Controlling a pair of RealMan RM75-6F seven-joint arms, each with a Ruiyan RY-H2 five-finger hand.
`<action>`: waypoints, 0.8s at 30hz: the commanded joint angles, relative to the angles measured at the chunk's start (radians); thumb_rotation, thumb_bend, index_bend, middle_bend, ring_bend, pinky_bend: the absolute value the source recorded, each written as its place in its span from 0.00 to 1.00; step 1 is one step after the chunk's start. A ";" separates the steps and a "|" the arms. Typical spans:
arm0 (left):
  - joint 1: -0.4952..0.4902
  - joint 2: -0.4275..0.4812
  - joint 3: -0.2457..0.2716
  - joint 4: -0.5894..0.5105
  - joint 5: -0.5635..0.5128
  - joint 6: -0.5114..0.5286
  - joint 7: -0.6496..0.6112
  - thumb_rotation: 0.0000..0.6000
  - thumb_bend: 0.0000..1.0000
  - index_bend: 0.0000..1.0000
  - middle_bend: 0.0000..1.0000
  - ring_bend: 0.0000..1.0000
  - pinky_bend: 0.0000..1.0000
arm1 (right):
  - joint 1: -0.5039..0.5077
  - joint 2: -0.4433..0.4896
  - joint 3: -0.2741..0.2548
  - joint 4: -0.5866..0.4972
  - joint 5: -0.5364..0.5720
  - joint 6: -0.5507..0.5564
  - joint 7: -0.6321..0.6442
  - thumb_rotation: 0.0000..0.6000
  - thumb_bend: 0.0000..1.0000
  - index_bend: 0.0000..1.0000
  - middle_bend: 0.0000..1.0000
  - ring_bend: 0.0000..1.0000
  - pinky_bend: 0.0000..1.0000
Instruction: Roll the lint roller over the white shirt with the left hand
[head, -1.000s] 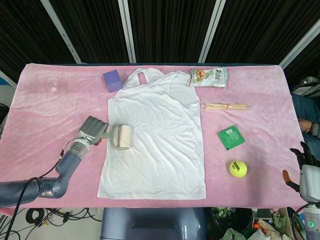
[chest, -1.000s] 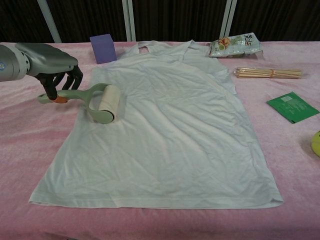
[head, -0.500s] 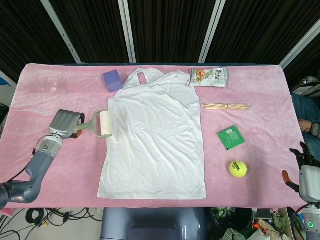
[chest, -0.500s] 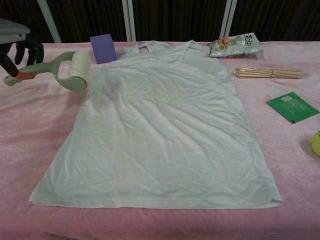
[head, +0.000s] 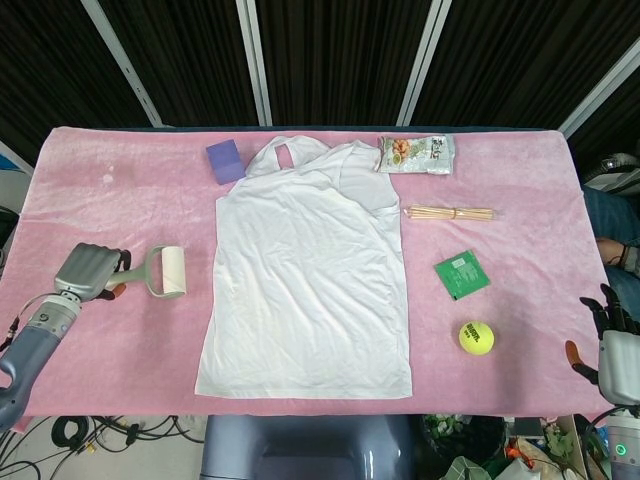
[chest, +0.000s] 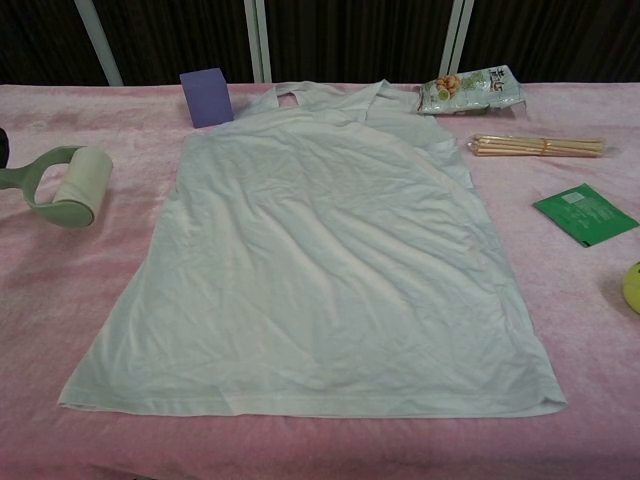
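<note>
1. Head view: the left hand (head: 88, 270) grips the handle of the lint roller (head: 168, 272), fingers curled round it.
2. Since half a second ago, hand and roller have pulled further left, off the white shirt (head: 308, 275) and well apart from its edge.
3. The roller is now held above the pink tablecloth (head: 120, 200).
4. The right hand (head: 607, 330) sits at the table's right edge; it is open and empty.
</note>
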 joint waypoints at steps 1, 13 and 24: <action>0.032 -0.063 0.016 0.110 0.104 0.015 -0.106 1.00 0.59 0.68 0.65 0.49 0.67 | -0.001 -0.001 0.001 -0.001 0.001 0.003 -0.001 1.00 0.26 0.24 0.06 0.23 0.34; 0.009 -0.115 0.004 0.183 0.180 -0.063 -0.117 1.00 0.50 0.63 0.60 0.45 0.62 | -0.001 -0.001 0.007 -0.002 0.015 0.001 -0.002 1.00 0.26 0.24 0.05 0.23 0.34; -0.004 -0.040 -0.053 0.057 0.017 -0.136 0.164 1.00 0.00 0.07 0.08 0.00 0.24 | -0.001 0.000 0.009 -0.009 0.024 -0.003 -0.004 1.00 0.26 0.24 0.05 0.23 0.34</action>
